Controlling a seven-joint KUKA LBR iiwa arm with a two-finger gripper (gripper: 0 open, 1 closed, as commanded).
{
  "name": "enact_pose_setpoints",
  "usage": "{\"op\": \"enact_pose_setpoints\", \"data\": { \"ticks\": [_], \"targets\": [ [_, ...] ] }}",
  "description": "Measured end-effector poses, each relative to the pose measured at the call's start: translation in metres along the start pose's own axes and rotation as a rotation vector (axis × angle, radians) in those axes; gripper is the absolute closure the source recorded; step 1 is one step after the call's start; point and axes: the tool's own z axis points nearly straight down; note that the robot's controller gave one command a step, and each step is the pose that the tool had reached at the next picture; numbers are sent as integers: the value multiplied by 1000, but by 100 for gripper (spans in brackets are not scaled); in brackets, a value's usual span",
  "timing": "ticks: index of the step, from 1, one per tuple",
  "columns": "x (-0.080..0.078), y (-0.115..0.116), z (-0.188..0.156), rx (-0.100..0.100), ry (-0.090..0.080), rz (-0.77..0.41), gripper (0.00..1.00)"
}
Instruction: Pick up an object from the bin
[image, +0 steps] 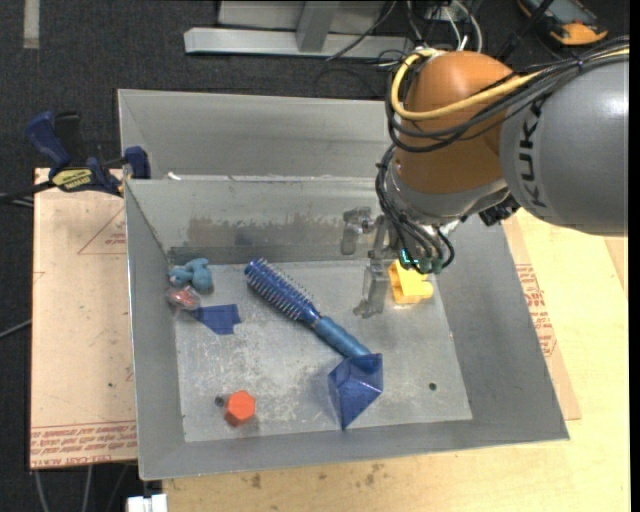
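My gripper hangs in the back right part of the bin, under the orange wrist cover. It is open, and nothing shows between its two metal fingers. A small yellow block lies just to the right of the fingers, partly hidden by the wrist. A blue hairbrush lies slantwise on the bin floor to the gripper's left and front, its handle end close below the lower fingertip. A dark blue folded piece sits at the handle's end, nearer the front.
Along the left side lie a light blue figure, a small pinkish thing and a flat dark blue triangle. An orange-red block sits at the front left. The bin's walls slope steeply on all sides.
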Motion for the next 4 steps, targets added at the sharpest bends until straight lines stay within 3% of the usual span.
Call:
{"op": "enact_pose_setpoints", "data": {
  "ticks": [1, 2, 3, 4],
  "targets": [
    [17, -3, 163, -1, -1, 74, 0],
    [4, -7, 127, -2, -12, 136, 0],
    [18, -2, 127, -2, -6, 411, 0],
    [29, -4, 160, -2, -5, 662, 0]
  ]
}}
